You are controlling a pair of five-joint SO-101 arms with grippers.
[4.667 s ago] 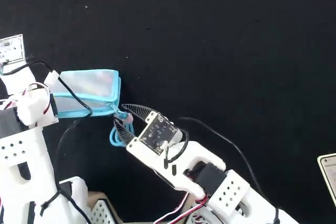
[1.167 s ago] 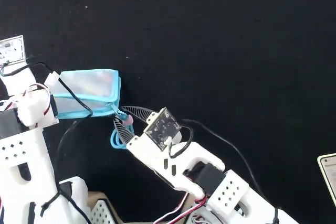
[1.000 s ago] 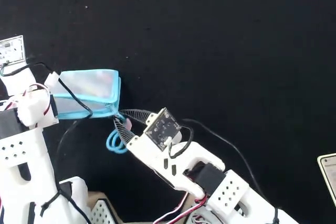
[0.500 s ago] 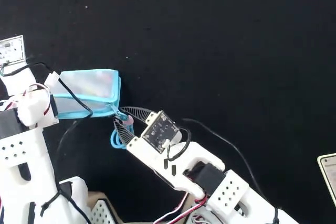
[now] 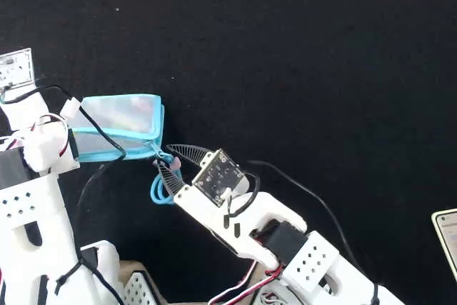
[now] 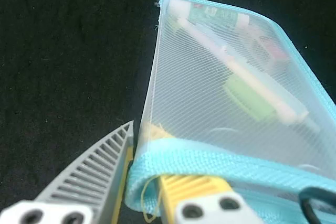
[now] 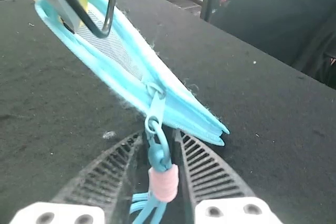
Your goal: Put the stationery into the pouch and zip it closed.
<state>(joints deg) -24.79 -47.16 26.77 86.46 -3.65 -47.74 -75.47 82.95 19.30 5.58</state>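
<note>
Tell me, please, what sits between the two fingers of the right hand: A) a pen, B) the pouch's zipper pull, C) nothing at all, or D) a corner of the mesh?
B: in the right wrist view the blue zipper pull hangs from the pouch and runs down between the two fingers of the right hand.

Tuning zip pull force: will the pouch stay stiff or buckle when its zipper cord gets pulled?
Likely floppy: the pouch is thin see-through mesh, and its trim bends where the left gripper pinches it. Probably light: only a few small items show inside. The zipper cord looks limp, so expect slack before it tugs.
</note>
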